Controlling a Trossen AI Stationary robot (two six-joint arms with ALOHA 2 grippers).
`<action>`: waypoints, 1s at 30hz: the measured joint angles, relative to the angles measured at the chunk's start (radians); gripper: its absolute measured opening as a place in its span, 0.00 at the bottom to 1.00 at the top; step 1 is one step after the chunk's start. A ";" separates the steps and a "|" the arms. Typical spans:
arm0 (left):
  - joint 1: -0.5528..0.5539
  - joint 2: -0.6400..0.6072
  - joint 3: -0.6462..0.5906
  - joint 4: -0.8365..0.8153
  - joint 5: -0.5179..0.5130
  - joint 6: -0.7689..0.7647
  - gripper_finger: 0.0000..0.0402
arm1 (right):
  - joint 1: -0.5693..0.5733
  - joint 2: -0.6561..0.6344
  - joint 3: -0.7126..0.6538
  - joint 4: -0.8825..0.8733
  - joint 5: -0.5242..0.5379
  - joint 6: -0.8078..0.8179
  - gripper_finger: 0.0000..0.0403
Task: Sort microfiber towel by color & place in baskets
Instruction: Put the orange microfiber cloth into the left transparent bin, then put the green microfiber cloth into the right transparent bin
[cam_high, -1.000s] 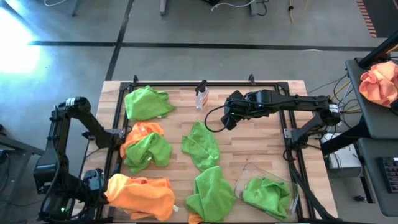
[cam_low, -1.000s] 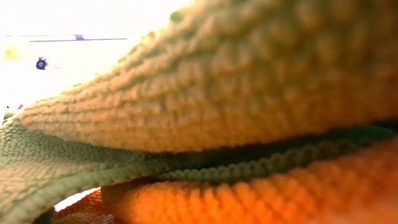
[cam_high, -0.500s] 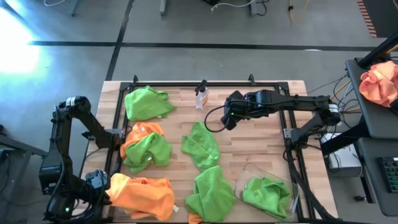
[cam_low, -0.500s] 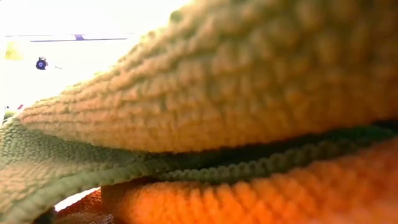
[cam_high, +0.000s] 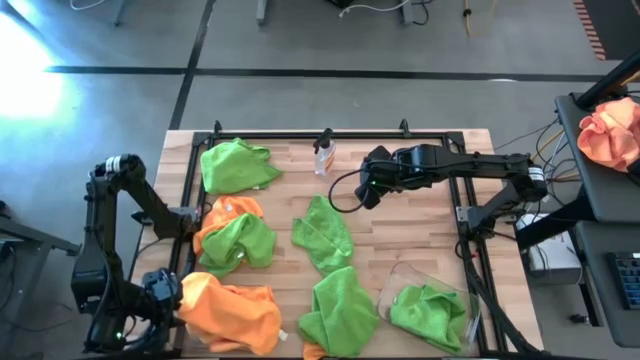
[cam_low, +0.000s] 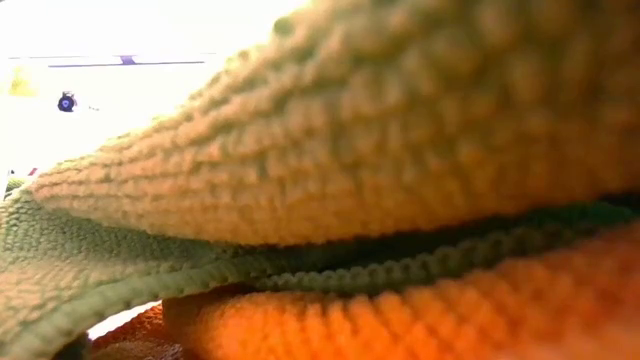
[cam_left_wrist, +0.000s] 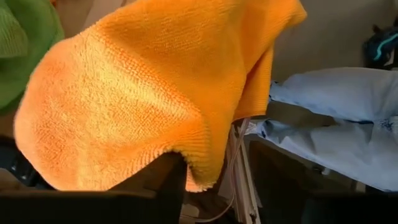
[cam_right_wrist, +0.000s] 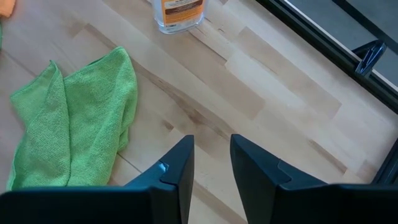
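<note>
Since a second ago the left gripper (cam_high: 165, 292) has sunk a little and begun to let go of the orange towel (cam_high: 232, 312), which now lies slumped at the near-left corner, draped over what I take to be the left basket, though its clear wall is hidden under the cloth. Its fingers look parted, with the towel's hem resting loose over one of them in the left wrist view. That reads as one orange cloth being delivered. The right gripper (cam_high: 366, 190) hangs over the far middle of the table (cam_high: 420, 225), fingers a little apart and holding nothing. Green towels (cam_high: 322, 235) remain scattered over the wood; one lies in the right basket (cam_high: 400, 272). A spray bottle (cam_high: 324, 153) stands far centre. Grey floor surrounds the table.
</note>
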 joint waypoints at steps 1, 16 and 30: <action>0.003 -0.004 0.001 -0.002 0.000 0.013 0.41 | 0.000 0.000 0.000 0.000 0.000 0.000 0.24; 0.058 -0.017 0.170 -0.087 -0.036 0.218 0.46 | 0.000 0.000 -0.001 0.005 0.000 0.000 0.25; 0.184 0.004 0.368 -0.224 -0.324 0.917 0.46 | 0.000 0.001 -0.045 0.030 0.027 0.000 0.25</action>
